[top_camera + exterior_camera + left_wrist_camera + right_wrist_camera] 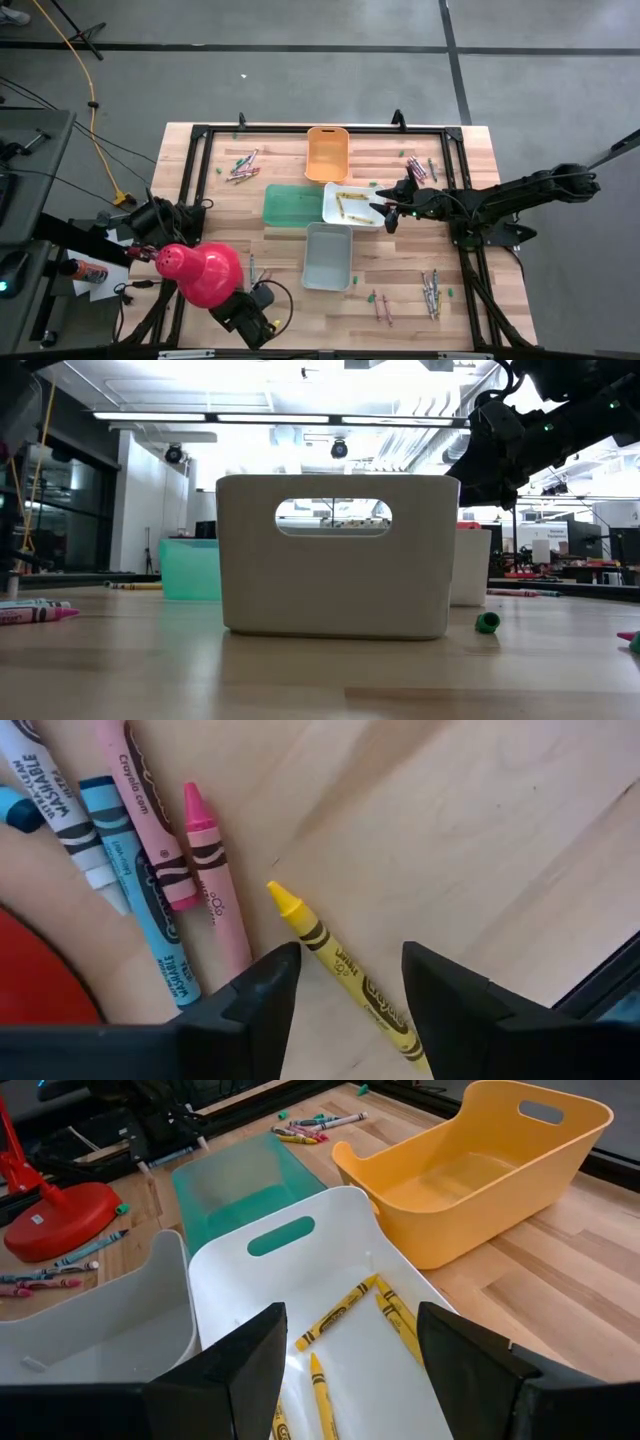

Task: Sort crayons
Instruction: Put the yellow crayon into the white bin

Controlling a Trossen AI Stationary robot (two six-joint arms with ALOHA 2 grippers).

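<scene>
Several crayons lie flat on the wood by my left gripper: a yellow crayon, a pink one, a blue one and a white one. My left gripper is open near the table's near edge, its fingers on either side of the yellow crayon without touching it. My right gripper is open and empty above the white bin, which holds several yellow crayons. It also shows in the high view.
An orange bin, a green bin and a grey bin stand around the white bin. Loose crayon groups lie at the far left, far right and near right. A red rounded object sits by my left arm.
</scene>
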